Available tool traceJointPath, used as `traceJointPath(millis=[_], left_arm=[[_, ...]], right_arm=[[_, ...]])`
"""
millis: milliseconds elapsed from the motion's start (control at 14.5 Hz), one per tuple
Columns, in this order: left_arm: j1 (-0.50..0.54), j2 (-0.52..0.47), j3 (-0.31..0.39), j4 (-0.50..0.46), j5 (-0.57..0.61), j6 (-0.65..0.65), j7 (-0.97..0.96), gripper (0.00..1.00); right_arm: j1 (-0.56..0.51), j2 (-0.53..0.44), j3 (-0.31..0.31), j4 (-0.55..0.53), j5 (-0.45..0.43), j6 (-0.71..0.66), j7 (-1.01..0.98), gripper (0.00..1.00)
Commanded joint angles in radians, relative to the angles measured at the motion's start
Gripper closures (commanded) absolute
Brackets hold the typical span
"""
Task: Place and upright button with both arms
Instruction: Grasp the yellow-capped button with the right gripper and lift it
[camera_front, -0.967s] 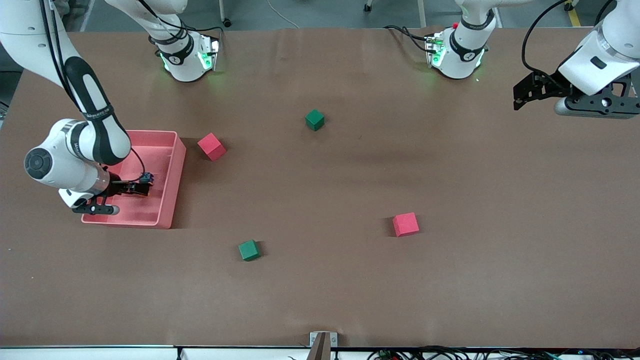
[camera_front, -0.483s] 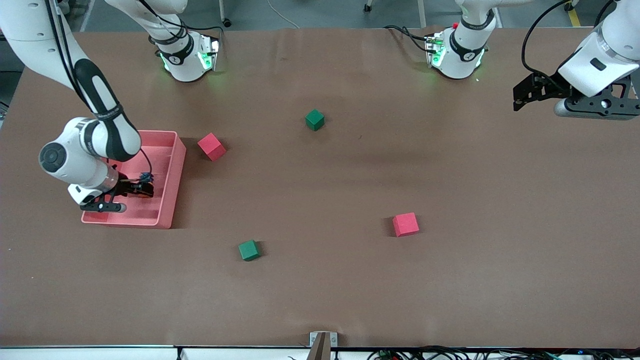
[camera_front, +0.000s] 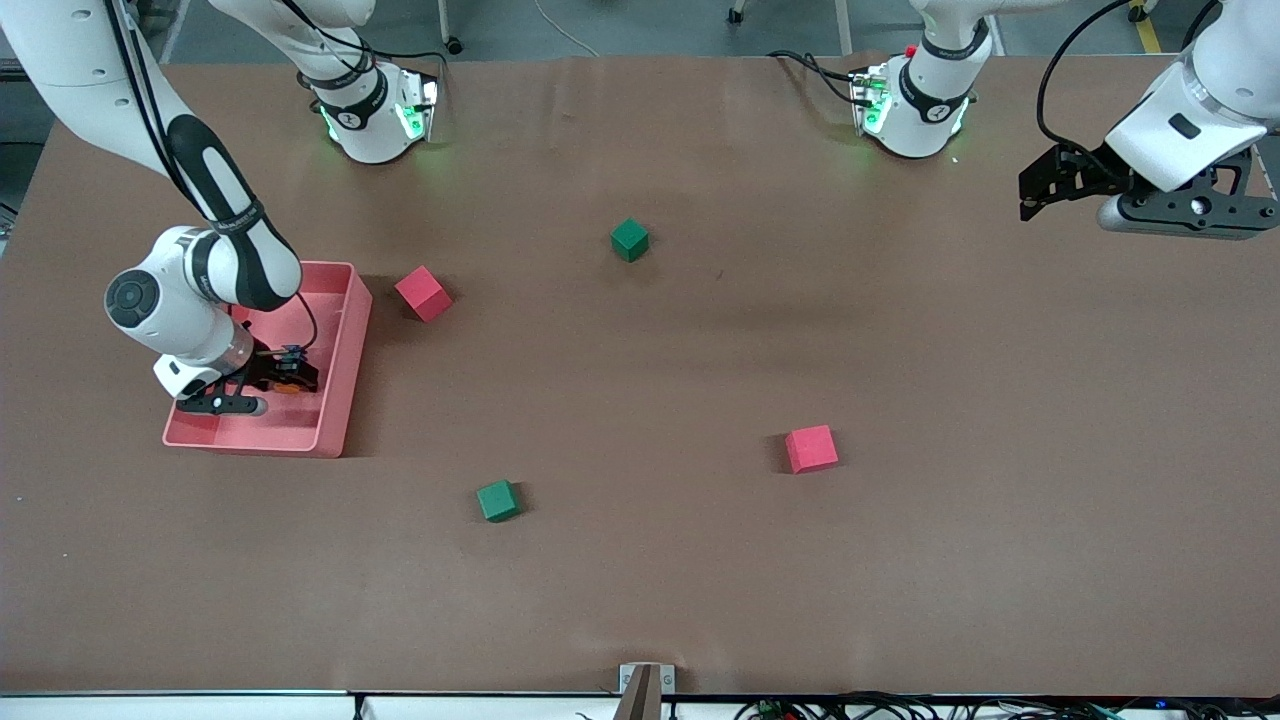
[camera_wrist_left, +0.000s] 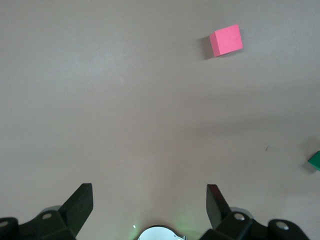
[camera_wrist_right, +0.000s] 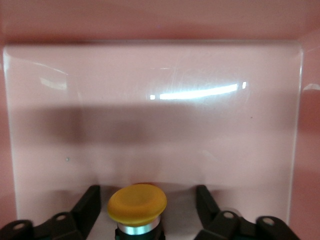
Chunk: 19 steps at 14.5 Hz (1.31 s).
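Right gripper is reaching down into the pink tray at the right arm's end of the table. In the right wrist view, its two fingers are standing on either side of the button, with a visible gap between each finger and the orange cap, so the jaws are partly open and are not yet pressing on the button. The button is sitting on the tray floor, cap facing the wrist camera, a metal ring showing just under the cap.

Left gripper is waiting in the air over the left arm's end of the table, with its fingers spread wide and holding nothing.

Four cubes are lying on the table. One red cube is sitting just beside the tray. One green cube is lying near the table's middle, toward the bases. A second green cube and a second red cube are lying nearer to the front camera, well apart from each other.
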Motion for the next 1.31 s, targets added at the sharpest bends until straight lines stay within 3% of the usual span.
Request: traceJointPath(millis=[0, 69, 207, 345, 622, 967, 1243], left_arm=[[0.002, 0.014, -0.006, 0.023, 0.010, -0.002, -0.002, 0.00], [0.002, 0.014, -0.006, 0.023, 0.010, -0.002, -0.002, 0.00], [0.002, 0.020, -0.006, 0.023, 0.010, -0.002, -0.002, 0.00], [0.002, 0.020, -0.006, 0.023, 0.010, -0.002, -0.002, 0.00], [0.002, 0.021, -0.006, 0.023, 0.010, -0.002, -0.002, 0.00], [0.002, 0.021, -0.006, 0.023, 0.011, -0.002, -0.002, 0.00], [0.000, 0.032, -0.007, 0.024, 0.011, -0.002, -0.002, 0.00]], right_arm=[[0.018, -0.031, 0.001, -0.032, 0.008, -0.006, 0.010, 0.59], [0.023, -0.032, 0.001, -0.029, 0.007, -0.012, -0.001, 0.78], [0.028, -0.034, 0.001, 0.008, 0.005, -0.072, -0.001, 0.86], [0.026, -0.043, 0.001, 0.091, 0.005, -0.217, -0.002, 0.95], [0.029, -0.049, 0.000, 0.344, 0.005, -0.644, -0.005, 0.98], [0.098, -0.078, 0.001, 0.513, -0.005, -0.846, 0.008, 0.99], [0.250, -0.072, 0.001, 0.665, 0.007, -0.994, 0.077, 0.98]])
